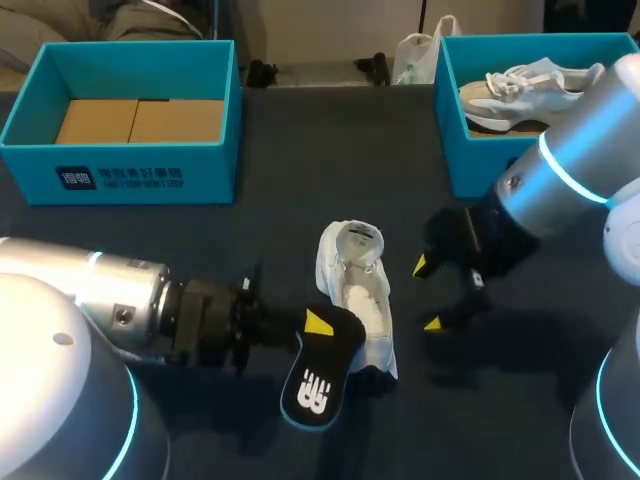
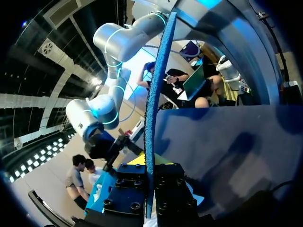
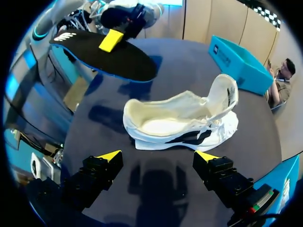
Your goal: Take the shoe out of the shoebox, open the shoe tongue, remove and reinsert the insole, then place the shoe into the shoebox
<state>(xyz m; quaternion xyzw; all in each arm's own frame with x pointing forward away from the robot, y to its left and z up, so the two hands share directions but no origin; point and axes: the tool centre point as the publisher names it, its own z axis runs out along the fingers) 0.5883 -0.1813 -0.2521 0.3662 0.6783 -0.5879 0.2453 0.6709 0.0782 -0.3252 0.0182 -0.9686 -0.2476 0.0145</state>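
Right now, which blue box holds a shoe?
The right box, with a white shoe inside; the left box shows only brown cardboard.

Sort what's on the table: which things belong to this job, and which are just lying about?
Job: white shoe; insole, held by left end effector; left box, likely its shoebox.
Lying about: right box; spare shoe inside it.
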